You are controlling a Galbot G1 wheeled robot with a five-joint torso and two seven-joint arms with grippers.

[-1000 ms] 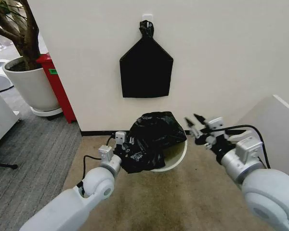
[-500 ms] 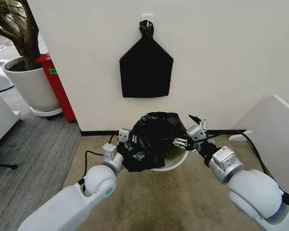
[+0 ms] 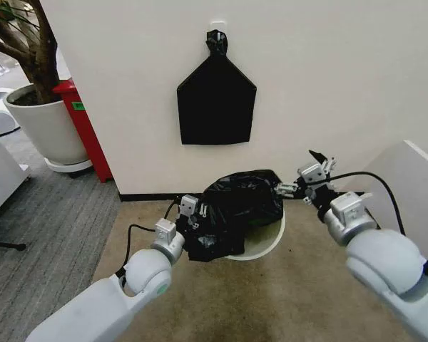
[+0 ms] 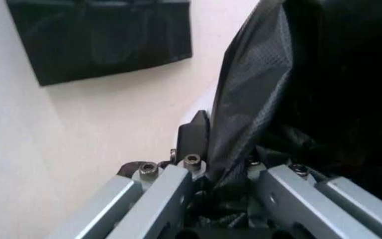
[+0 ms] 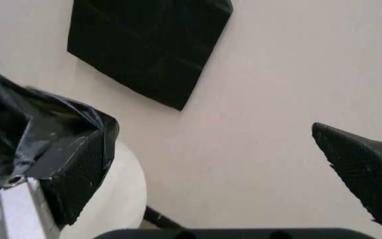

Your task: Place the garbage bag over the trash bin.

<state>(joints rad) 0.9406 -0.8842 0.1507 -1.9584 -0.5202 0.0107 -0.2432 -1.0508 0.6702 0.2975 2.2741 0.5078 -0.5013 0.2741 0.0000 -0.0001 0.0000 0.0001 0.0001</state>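
Plastic from the garbage bag (image 3: 237, 206) bunches over the trash bin (image 3: 265, 246), which stands on the tan carpet (image 3: 285, 299) close to the white wall (image 3: 328, 85). The bag covers the bin's left and rear rim and spills down its left side, while the front and right part of the cream rim is bare. The left gripper (image 3: 192, 214) sits at the bag's left edge, and in the left wrist view its fingers (image 4: 192, 142) are clenched on a fold of the bag (image 4: 257, 109). The right gripper (image 3: 304, 178) is at the bag's upper right edge. In the right wrist view its jaws stand wide apart: one finger (image 5: 78, 172) lies against the bag (image 5: 25, 134) just above the bin's rim (image 5: 121, 191), the other (image 5: 363, 169) is out in free air before the wall. A flat black bundle (image 3: 216, 100) hangs on the wall above the bin.
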